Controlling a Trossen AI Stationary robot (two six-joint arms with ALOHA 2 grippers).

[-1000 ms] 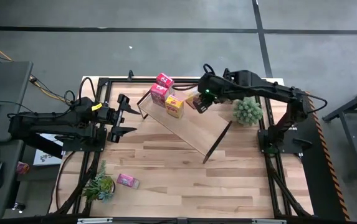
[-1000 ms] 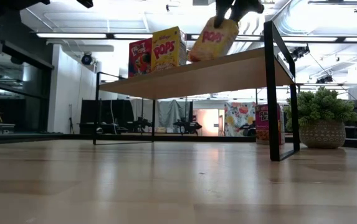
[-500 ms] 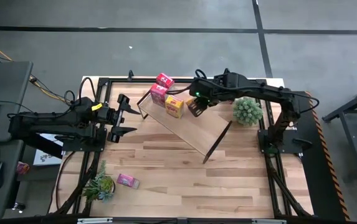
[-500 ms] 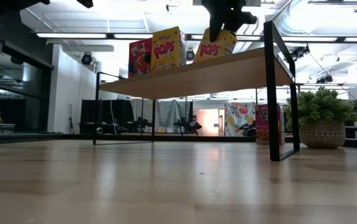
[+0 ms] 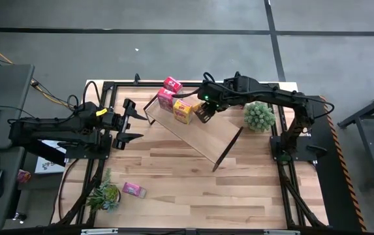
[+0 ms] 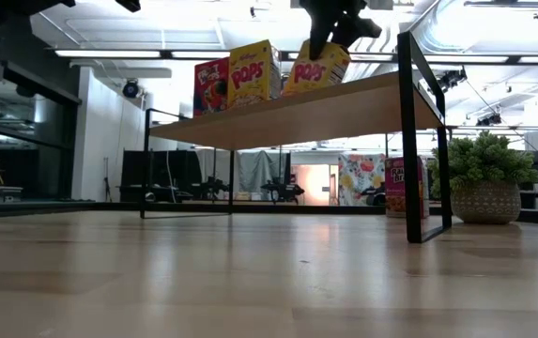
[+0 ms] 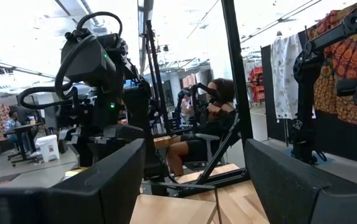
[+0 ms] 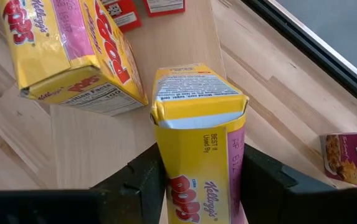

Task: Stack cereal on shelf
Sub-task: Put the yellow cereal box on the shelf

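The shelf (image 5: 203, 138) stands slantwise on the table's far half, and its light-wood board also shows in the low view (image 6: 344, 111). A red box (image 6: 210, 86) and a yellow Pops box (image 6: 253, 73) stand upright on the board. My right gripper (image 5: 203, 111) is over the board, shut on a second yellow Pops box (image 8: 197, 155), right beside the first (image 8: 72, 56). My left gripper (image 5: 129, 121) is open and empty over the table's left side, left of the shelf. My right gripper pinches the yellow Pops box by two opposite faces (image 8: 166, 186), one finger (image 8: 142, 180) on each side. In the low view it comes from above onto the box's upper end (image 6: 330, 47). The box is tilted, with its lower end (image 6: 299, 89) at the board; I cannot tell whether it touches.
A magenta box (image 5: 172, 83) is on the board at the shelf's left end. A pink box (image 5: 133, 189) and a plant (image 5: 105, 194) are at the near left. A potted plant (image 5: 260, 116) and a Raisin Bran box (image 8: 352, 155) stand right of the shelf.
My right gripper has gone toward the table's left edge and down along the shelf with the yellow box. The box has come down from above the board to the board's level, close beside the standing yellow box, and has tipped less steeply.
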